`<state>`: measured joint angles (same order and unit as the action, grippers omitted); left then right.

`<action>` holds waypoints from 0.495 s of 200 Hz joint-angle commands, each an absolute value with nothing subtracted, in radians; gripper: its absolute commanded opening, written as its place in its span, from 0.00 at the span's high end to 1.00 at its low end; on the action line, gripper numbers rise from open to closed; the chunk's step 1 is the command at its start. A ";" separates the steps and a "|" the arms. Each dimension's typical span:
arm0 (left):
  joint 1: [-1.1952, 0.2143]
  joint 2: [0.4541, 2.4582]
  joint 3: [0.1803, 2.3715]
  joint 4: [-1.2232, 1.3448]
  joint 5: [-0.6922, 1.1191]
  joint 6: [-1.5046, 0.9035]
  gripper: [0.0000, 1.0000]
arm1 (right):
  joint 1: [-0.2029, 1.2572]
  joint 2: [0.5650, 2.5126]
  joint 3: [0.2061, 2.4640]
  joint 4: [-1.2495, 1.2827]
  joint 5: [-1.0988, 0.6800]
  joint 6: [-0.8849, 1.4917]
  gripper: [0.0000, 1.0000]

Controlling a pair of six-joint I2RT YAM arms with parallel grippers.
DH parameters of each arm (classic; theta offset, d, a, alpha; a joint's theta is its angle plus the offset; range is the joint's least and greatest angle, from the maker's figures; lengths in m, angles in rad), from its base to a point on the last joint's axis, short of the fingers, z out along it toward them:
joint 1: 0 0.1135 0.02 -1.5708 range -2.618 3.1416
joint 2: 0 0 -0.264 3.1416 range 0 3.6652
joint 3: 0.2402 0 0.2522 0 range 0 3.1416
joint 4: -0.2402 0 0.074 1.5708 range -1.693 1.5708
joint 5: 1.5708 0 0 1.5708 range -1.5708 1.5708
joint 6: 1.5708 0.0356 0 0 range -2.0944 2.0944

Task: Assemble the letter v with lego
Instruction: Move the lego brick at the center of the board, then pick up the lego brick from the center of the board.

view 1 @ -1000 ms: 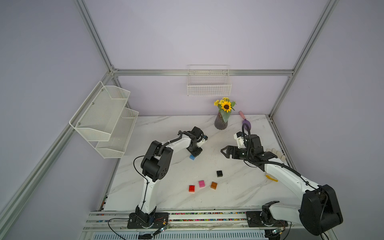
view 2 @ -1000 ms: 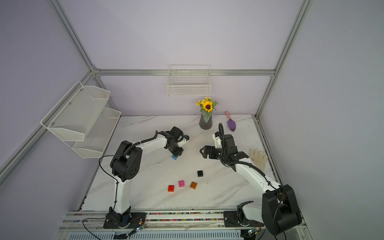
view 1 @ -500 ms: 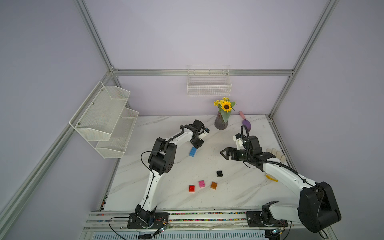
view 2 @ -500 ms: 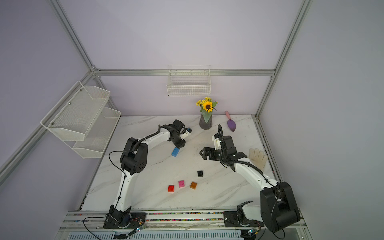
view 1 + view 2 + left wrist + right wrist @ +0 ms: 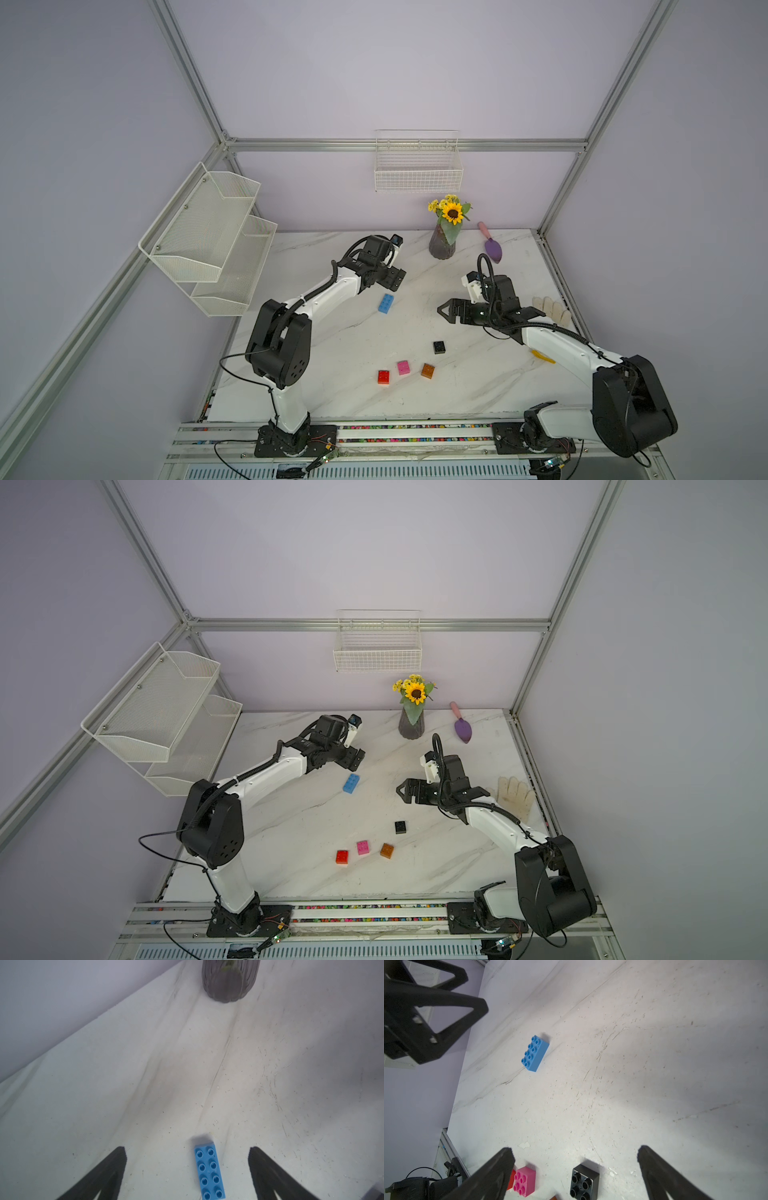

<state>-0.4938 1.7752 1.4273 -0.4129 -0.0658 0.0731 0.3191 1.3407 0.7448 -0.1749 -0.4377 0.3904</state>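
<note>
A light-blue lego brick (image 5: 386,303) (image 5: 351,783) lies flat on the marble table, studs up. My left gripper (image 5: 398,279) (image 5: 356,759) hovers just behind it, open; in the left wrist view the brick (image 5: 209,1172) sits loose between the spread fingers (image 5: 116,1167). Nearer the front lie the black (image 5: 439,347), pink (image 5: 403,367), red (image 5: 383,377) and orange-brown (image 5: 427,370) bricks, all apart. No letter v shows. My right gripper (image 5: 442,311) (image 5: 575,1148) is open and empty above the black brick (image 5: 584,1183).
A dark vase of sunflowers (image 5: 441,245) and a purple trowel (image 5: 492,249) stand at the back. A pale glove (image 5: 550,309) and a small yellow piece (image 5: 542,356) lie by the right arm. White mesh shelves (image 5: 208,237) hang at the left wall.
My left gripper has opened and let go of the blue brick, which now lies on the table. The gripper has drawn back toward the rear. The right arm has hardly moved.
</note>
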 commanded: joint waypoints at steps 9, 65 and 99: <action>-0.496 1.715 1.335 -0.411 -0.091 -0.004 0.08 | 0.349 1.336 0.753 -0.149 -0.458 0.408 0.03; -0.598 1.467 1.045 -0.394 -0.203 -0.302 0.07 | 0.431 1.337 0.781 -0.225 -0.535 0.344 0.03; -0.743 1.308 0.909 -0.434 -0.268 -0.470 0.07 | 0.512 1.282 0.754 -0.293 -0.521 0.322 0.03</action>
